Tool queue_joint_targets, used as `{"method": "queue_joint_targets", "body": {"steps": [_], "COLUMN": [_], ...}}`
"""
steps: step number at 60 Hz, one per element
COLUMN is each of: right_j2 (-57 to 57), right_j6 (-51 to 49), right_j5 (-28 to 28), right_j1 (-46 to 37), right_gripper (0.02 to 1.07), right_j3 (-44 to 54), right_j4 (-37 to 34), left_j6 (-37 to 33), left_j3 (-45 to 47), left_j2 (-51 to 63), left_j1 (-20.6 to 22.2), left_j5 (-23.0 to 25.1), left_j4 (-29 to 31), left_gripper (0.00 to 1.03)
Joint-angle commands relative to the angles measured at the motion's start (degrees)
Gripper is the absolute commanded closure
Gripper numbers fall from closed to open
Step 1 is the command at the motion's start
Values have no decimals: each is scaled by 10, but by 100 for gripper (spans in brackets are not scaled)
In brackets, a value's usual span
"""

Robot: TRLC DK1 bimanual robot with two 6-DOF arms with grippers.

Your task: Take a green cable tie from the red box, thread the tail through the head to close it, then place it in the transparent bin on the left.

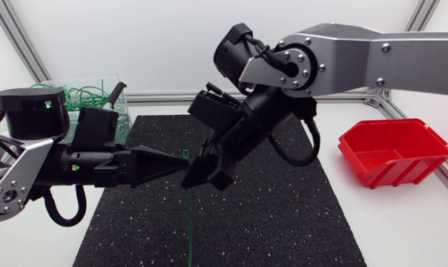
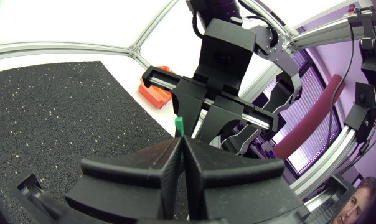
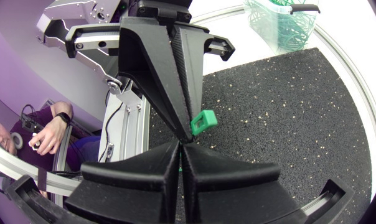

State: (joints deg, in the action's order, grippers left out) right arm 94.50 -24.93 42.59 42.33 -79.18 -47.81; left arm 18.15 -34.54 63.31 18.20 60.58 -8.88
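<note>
One white table [image 1: 402, 222], plain top. Black speckled mat [image 1: 283, 222] over centre. Red box [image 1: 402, 167] at right, off mat. Transparent bin [image 1: 124, 111] far left, heaped with loose green ties [image 1: 83, 95]. Left gripper [image 1: 181, 166] and right gripper [image 1: 192, 180] meet tip to tip above mat centre, each pair of fingers pressed together, pinching green cable tie [image 1: 188, 222]. Tie thin, bright green. Square head [image 3: 203, 121] juts out beside tips. Tail hangs straight down toward near edge of mat.
</note>
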Motion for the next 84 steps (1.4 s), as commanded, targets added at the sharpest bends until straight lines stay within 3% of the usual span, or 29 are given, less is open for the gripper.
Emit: {"method": "queue_joint_targets", "body": {"steps": [1, 8, 18, 26, 36, 48, 55, 84], "right_j2": [-12, -19, -52, -85, -117, -119, -113, -85], "right_j6": [-6, -8, -9, -14, -22, -25, -21, 14], "right_j5": [3, 2, -1, -1, 18, 81, 115, 119], "right_j1": [4, 3, -3, -16, -40, -68, -73, -96], "right_gripper": [101, 97, 46, 34, 34, 34, 34, 35], "right_j3": [-4, 6, 35, 58, 84, 81, 73, 115], "right_j4": [-1, 1, 6, 7, 15, 19, 25, 130], "left_j6": [-5, 0, 22, 37, 73, 146, 144, 147], "left_j3": [5, 1, -8, -26, -49, -71, -78, -62], "left_j2": [4, 0, -8, -8, -2, 32, 62, 101], "left_j1": [3, 1, -11, -12, -9, -8, -6, 15], "left_j5": [-3, -5, -4, -3, 9, 58, 75, 95], "left_j4": [-6, -6, -25, -26, -54, -155, -176, -264], "left_gripper": [100, 100, 100, 100, 100, 100, 100, 100]}}
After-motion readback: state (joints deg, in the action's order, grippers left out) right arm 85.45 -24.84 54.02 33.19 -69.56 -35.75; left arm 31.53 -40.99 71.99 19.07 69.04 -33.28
